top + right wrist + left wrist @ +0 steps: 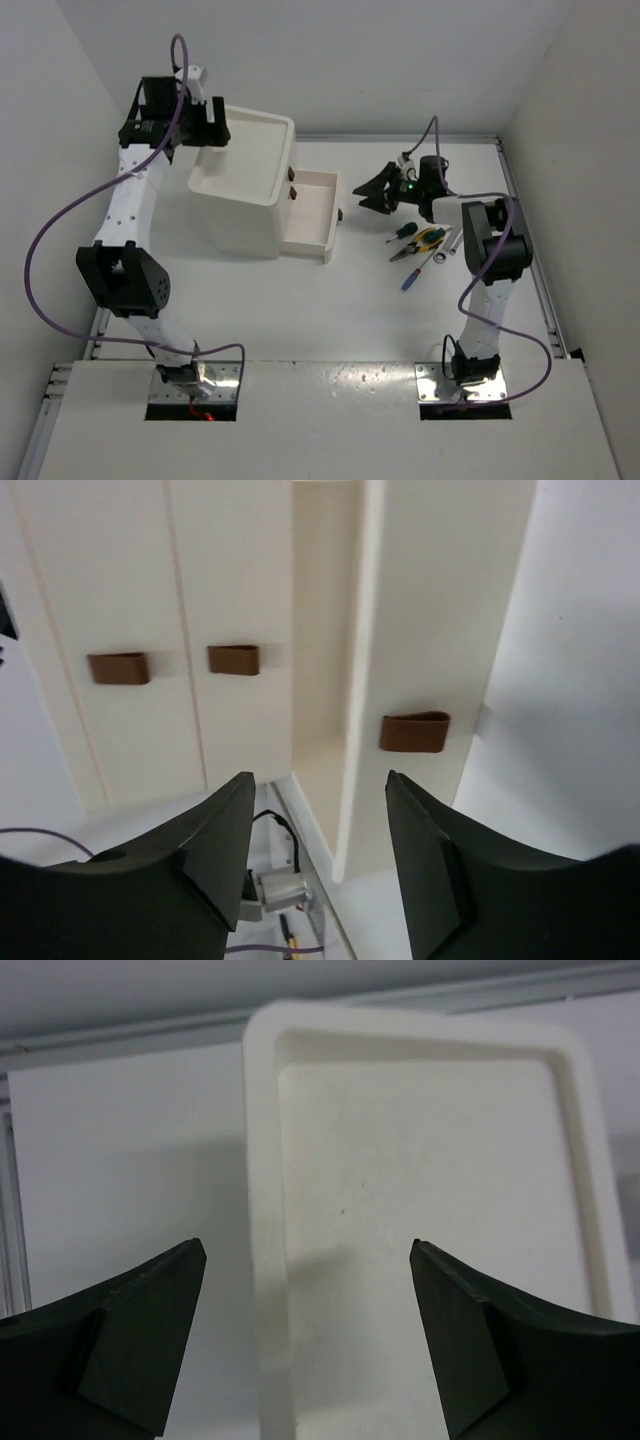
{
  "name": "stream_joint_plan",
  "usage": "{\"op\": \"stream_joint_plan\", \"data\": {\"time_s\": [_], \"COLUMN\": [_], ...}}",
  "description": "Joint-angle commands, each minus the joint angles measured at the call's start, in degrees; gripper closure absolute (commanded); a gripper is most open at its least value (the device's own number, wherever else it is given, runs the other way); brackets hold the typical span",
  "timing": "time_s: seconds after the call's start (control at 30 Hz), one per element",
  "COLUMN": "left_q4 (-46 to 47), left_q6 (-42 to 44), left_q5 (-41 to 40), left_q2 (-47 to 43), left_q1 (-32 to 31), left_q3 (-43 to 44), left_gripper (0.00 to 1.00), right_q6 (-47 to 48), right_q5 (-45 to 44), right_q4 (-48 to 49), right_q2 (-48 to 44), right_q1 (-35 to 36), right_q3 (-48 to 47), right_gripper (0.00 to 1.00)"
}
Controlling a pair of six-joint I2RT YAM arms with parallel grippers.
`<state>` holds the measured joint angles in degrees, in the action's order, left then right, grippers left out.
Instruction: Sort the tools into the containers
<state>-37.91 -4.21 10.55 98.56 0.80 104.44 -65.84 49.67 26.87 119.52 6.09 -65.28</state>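
Drawer (310, 212) standing open on drawer unit (245, 190); hand tools (424, 246) lying unsorted near it; left tool (305, 1250), right tool (318, 780) gaping empty.

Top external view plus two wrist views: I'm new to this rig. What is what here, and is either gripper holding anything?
The top view looks down from behind the left arm and right arm, bolted at the near edge of the white table. Each wrist view comes from a camera on one arm; the dark wedges are its own fingers. The left gripper hangs open over the recessed tray top of the white plastic drawer unit. The right gripper, open too, faces the unit's front, where the bottom drawer is pulled out and looks empty. The small hand tools lie on the table beside the right arm. Neither gripper holds anything.
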Motion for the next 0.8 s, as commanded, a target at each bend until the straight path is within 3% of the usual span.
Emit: {"op": "stream_joint_plan", "data": {"time_s": [0.0,0.2,0.4,0.6,0.7,0.77], "left_q4": [-0.05,0.64,1.96,3.11,3.63,3.63], "left_q6": [-0.10,-0.10,0.95,3.06,3.06,3.06], "left_q5": [2.99,-1.05,-6.76,-9.23,-9.23,-8.26], "left_q2": [-0.83,-5.56,-14.26,-23.76,-26.31,-26.32], "left_q1": [0.43,0.43,0.43,2.28,3.94,4.56], "left_q3": [9.01,11.93,2.01,-8.28,-11.10,-12.59], "left_gripper": [0.10,0.08,0.01,0.00,0.00,0.00], "right_q6": [9.32,25.12,50.06,64.76,65.84,67.51], "right_q5": [0.43,-0.10,-5.18,-16.61,-24.43,-26.63], "right_q4": [-8.57,-24.65,-49.50,-62.70,-64.66,-64.67], "right_q2": [-6.75,-15.62,-20.81,-23.72,-23.72,-25.30], "right_q1": [-1.51,-5.03,-9.50,-13.90,-14.96,-15.66], "right_q3": [-2.66,-3.28,-7.67,-8.90,-9.43,-7.77], "right_gripper": [0.43,0.43,0.43,0.43,0.24,0.24]}}
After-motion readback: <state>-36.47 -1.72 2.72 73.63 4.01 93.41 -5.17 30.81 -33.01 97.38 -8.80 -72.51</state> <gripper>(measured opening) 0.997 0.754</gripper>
